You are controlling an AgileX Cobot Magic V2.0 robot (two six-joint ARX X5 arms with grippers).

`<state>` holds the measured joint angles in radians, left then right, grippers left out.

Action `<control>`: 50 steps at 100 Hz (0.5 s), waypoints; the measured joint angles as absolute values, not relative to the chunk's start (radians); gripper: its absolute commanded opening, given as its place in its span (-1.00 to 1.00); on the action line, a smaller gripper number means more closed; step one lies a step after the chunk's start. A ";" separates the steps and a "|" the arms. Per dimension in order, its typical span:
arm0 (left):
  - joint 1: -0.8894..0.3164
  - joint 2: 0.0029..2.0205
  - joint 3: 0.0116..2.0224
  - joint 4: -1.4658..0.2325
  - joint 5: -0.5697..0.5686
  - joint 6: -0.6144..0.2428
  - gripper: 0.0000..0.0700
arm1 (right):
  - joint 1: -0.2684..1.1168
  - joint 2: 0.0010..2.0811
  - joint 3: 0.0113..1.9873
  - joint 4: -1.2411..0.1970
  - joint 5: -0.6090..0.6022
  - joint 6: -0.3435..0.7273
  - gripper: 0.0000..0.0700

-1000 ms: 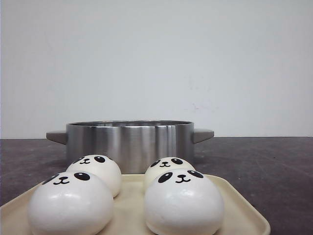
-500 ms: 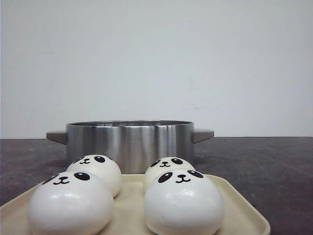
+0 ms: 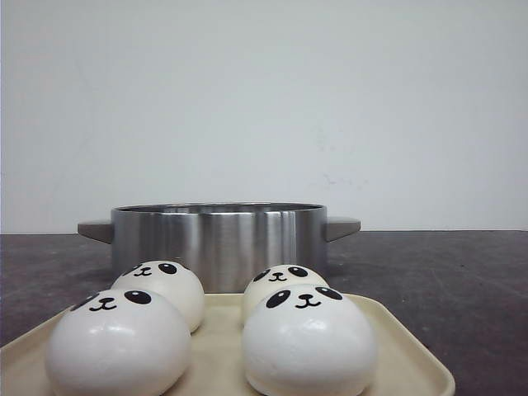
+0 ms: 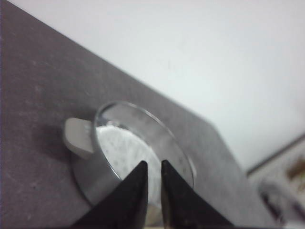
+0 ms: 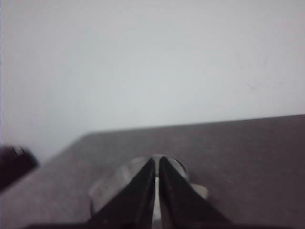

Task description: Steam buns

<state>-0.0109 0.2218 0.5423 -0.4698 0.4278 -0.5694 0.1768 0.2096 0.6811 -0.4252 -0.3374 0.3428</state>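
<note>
On tray (image 3: pixel 396 342) before pot (image 3: pixel 219 239): four buns (image 3: pixel 307 340), clear of my left gripper (image 4: pixel 152 167) and right gripper (image 5: pixel 157 162); both pinched together, empty.

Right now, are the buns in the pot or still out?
Out: all four buns sit on the tray, in front of the pot.

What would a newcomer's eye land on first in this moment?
Four panda-faced buns sit on a beige tray nearest the camera, two in front and two behind. Just beyond stands a lidless steel pot with grey side handles. In the wrist views, the left tool and right tool are nearly closed and hold nothing.
</note>
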 measured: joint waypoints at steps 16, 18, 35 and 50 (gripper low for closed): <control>-0.012 0.424 0.841 -0.618 0.430 -0.291 -0.97 | 0.177 0.356 0.871 -0.551 -0.255 0.194 -0.99; -0.012 0.446 0.876 -0.621 0.430 -0.261 -0.97 | 0.177 0.371 0.887 -0.554 -0.244 0.176 -0.99; -0.046 0.571 1.077 -0.610 0.417 -0.123 -0.97 | 0.177 0.442 0.957 -0.558 -0.231 0.050 -0.99; -0.099 0.605 1.110 -0.621 0.419 -0.084 -0.89 | 0.177 0.446 0.958 -0.562 -0.249 -0.006 -0.99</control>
